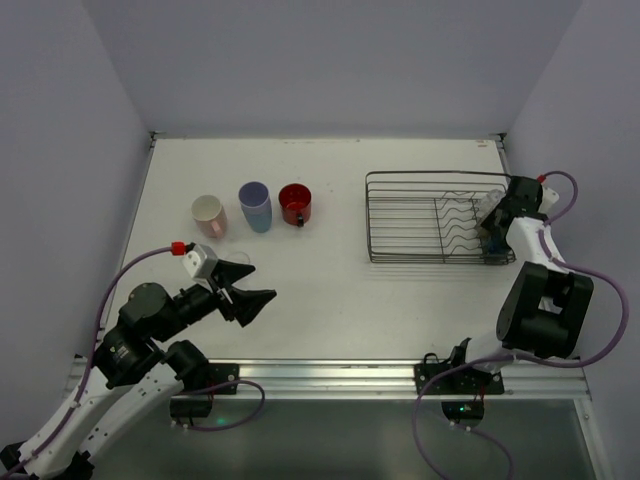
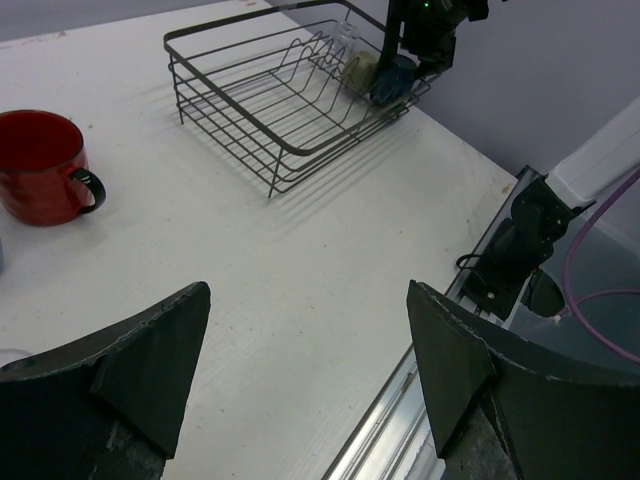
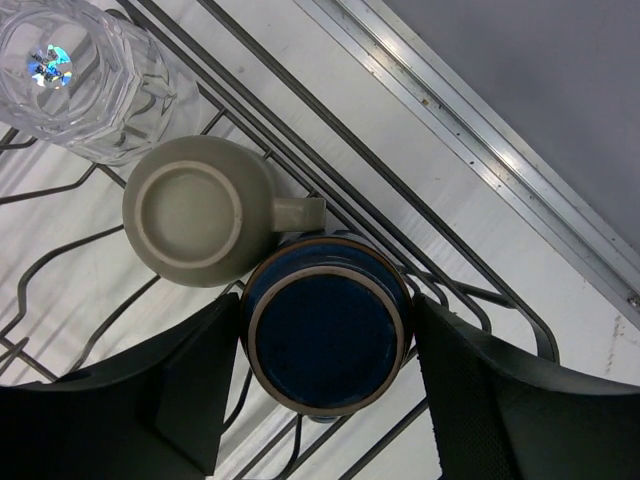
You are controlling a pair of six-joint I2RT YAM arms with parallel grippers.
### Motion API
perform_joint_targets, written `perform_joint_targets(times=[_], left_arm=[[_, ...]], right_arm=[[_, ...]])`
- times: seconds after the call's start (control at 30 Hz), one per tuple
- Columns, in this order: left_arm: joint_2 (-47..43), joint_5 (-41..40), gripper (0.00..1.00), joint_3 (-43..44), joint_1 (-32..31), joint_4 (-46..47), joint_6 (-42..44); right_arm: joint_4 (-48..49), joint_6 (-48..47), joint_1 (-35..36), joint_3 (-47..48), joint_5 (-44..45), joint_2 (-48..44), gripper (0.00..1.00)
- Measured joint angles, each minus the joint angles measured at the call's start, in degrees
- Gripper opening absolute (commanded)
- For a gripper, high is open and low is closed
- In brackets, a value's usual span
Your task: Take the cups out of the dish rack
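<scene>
"At the near edge of the table (image 1: 330, 290), what was going on?"

"Very little. The left gripper (image 1: 260, 281) hung high over bare tabletop with nothing in it. Its fingers were spread wide and pointed toward the rack. It was likely parked there because the cups left to move sat beyond its easy reach."

"And farther in?"

"Three cups stood mouths-up in a loose row on the left half of the table. They were the pink cup (image 1: 208, 212), the lavender cup (image 1: 255, 206) beside it, and the red cup (image 1: 295, 204), its handle turned toward the near edge. They sat well apart from the dish rack (image 1: 400, 225) and looked like the unloaded lot, grouped where they would not block the next trip."

"So what was in the rack?"

"Three pieces, all crowded into its right end and all bottom-up, as if left to drain. The right gripper (image 3: 325, 310) stood over the navy cup (image 3: 325, 345) from above, a finger pressed against each side with no gap showing. The cup sat on the wires, not lifted. Touching it was the olive-grey mug (image 3: 195, 215), and just beyond that stood the clear glass (image 3: 70, 75). By my reckoning the job was about half done. The lift called for a straight pull upward, since the mug's handle lay close enough to be dragged along."
</scene>
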Motion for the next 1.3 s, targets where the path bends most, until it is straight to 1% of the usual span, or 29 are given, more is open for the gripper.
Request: perform_joint_targets(times=[0.07,0.1,0.13,0.17,0.2,0.3,0.33,0.37,0.5,0.67,0.77,0.93,1.07,1.17,1.23,1.3], left_arm=[[0.00,-0.15,0.84,0.00,-0.13,-0.02,0.00],[0.00,-0.22,0.84,0.00,-0.15,-0.02,0.02],[0.00,-0.26,0.84,0.00,-0.15,-0.02,0.00],[0.00,-0.35,0.84,0.00,-0.15,-0.04,0.00],[0.00,-0.37,0.84,0.00,-0.15,-0.04,0.00],[0.00,-0.39,0.84,0.00,-0.15,-0.04,0.00],[0.00,-0.39,0.84,0.00,-0.15,-0.04,0.02],[0.00,-0.42,0.84,0.00,-0.15,-0.02,0.00],[0.20,-0.39,0.84,0.00,-0.13,-0.04,0.00],[0.90,-0.35,0.84,0.00,0.00,-0.02,0.00],[1.62,-0.33,0.84,0.00,0.46,-0.02,0.02],[3.15,0.07,0.84,0.00,1.55,-0.02,0.02],[5.49,0.72,0.83,0.02,2.36,0.04,0.02],[7.93,1.46,0.82,0.11,2.75,0.11,-0.02],[10.27,2.45,0.81,0.31,2.91,0.61,-0.57],[12.81,4.07,0.81,0.35,2.91,2.71,-2.08]], right_arm=[[-0.22,0.02,0.00,0.39,0.02,0.66,0.61],[-0.39,0.04,0.00,0.57,-0.04,0.68,0.55],[-0.52,0.02,0.00,0.63,-0.02,0.79,0.51],[-0.59,0.02,0.00,0.72,0.00,0.83,0.44],[-0.70,0.02,0.00,0.81,-0.02,0.90,0.31],[-1.01,0.02,0.00,0.94,-0.02,0.92,0.27],[-1.01,0.02,0.00,0.94,0.00,0.90,0.22],[-1.01,0.02,0.00,0.94,-0.02,0.81,0.20],[-1.81,0.04,0.00,0.94,-0.09,-0.98,0.16],[-2.03,0.09,0.00,0.90,-0.83,-8.39,0.12],[-0.15,0.57,-0.09,0.63,-2.82,-12.70,0.11],[2.10,2.23,-0.04,-0.55,-7.06,-16.83,0.11],[3.58,5.33,-0.04,-3.65,-13.53,-22.12,0.11],[6.10,9.07,0.35,-7.43,-20.17,-28.61,0.11],[8.22,11.54,1.29,-9.75,-24.55,-32.68,0.11],[10.69,14.32,3.65,-12.00,-28.87,-36.48,0.11]])
